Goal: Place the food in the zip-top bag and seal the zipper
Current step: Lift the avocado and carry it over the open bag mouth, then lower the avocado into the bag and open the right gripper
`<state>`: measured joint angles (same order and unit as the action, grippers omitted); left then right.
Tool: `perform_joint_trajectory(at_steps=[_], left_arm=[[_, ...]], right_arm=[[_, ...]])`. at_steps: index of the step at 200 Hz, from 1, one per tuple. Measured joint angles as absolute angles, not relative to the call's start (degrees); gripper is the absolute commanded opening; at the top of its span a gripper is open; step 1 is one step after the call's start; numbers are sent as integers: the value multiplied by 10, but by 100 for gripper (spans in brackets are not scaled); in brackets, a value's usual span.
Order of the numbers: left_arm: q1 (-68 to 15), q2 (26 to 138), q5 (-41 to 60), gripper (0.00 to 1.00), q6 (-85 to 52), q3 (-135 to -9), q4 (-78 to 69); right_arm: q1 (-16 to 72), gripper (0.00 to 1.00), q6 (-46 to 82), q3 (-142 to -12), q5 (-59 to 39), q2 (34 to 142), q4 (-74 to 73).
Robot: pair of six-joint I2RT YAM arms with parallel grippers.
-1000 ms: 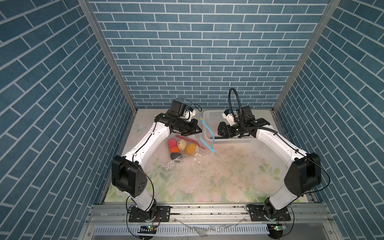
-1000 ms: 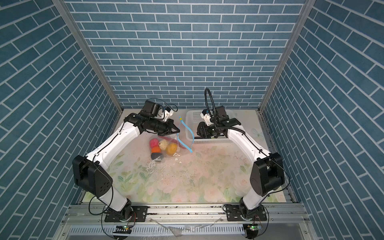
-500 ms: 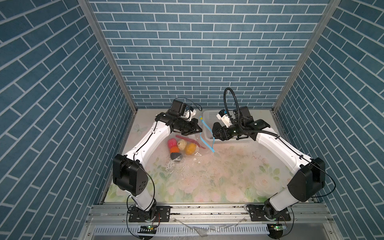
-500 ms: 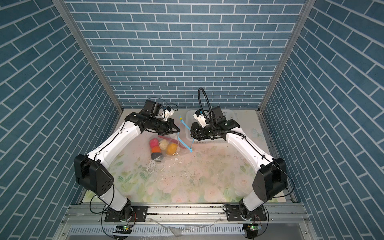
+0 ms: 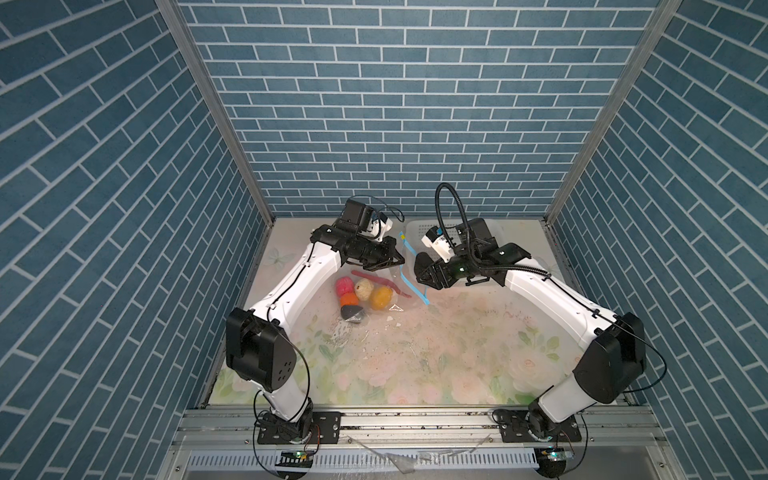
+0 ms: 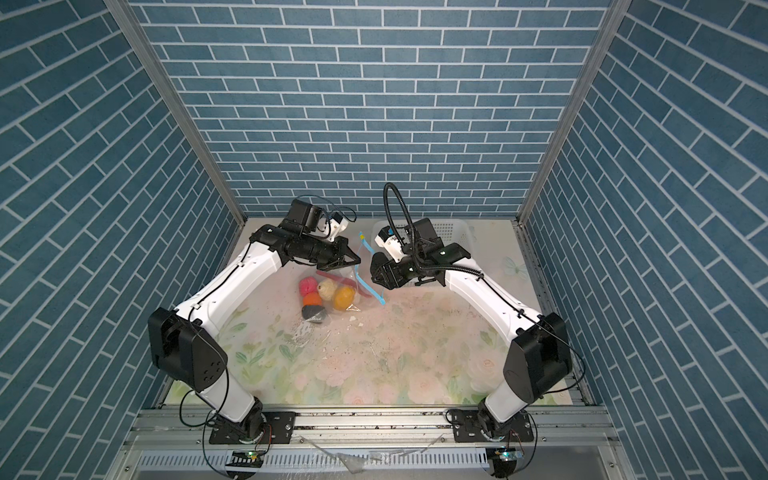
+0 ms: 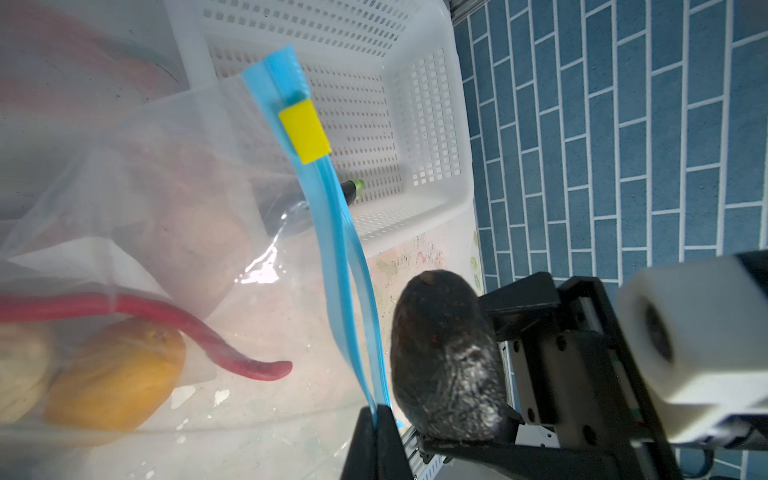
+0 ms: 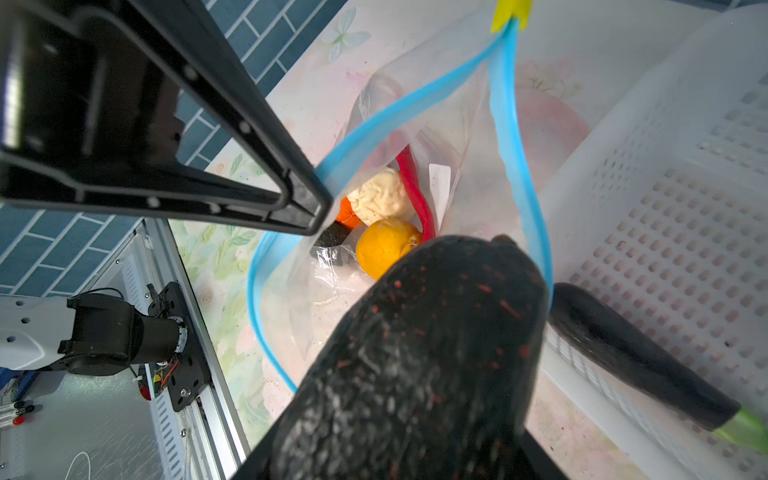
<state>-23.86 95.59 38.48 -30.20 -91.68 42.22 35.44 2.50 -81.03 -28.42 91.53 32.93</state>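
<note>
My left gripper (image 5: 398, 261) (image 7: 376, 415) is shut on one lip of the light blue zipper (image 7: 332, 208) (image 5: 409, 282) and holds the mouth of the clear zip-top bag (image 8: 465, 137) up and open. The yellow tab (image 7: 303, 133) sits at the strip's far end. Inside the bag lie a pink ball (image 5: 344, 285), a cream lump (image 5: 363, 289), a yellow-orange fruit (image 5: 381, 298), an orange ball (image 5: 348, 298), a black lump (image 5: 352, 311) and a red chilli (image 5: 382, 282). My right gripper (image 5: 422, 276) (image 8: 395, 457) is shut on another black lump (image 8: 415, 353) (image 7: 446, 357) right at the bag's mouth.
The white perforated basket (image 5: 415, 228) (image 8: 665, 166) stands just behind the right gripper, against the back wall. A dark aubergine (image 8: 636, 353) with a green stem lies in it. Both arms crowd the back middle of the flowered table (image 5: 415, 357).
The right arm has swung left from over the basket to the bag's mouth, carrying the black lump. The left gripper has held the zipper edge still.
</note>
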Motion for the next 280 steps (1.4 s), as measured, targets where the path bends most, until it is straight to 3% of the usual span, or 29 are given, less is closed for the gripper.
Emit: perform_joint_trajectory(at_steps=[149,280], left_arm=[[-239,955,387,0,-303,-901,412],[-239,955,388,0,-305,-901,407]], right_arm=[[375,45,25,-811,-271,963,343],[378,57,25,-811,-248,967,347]])
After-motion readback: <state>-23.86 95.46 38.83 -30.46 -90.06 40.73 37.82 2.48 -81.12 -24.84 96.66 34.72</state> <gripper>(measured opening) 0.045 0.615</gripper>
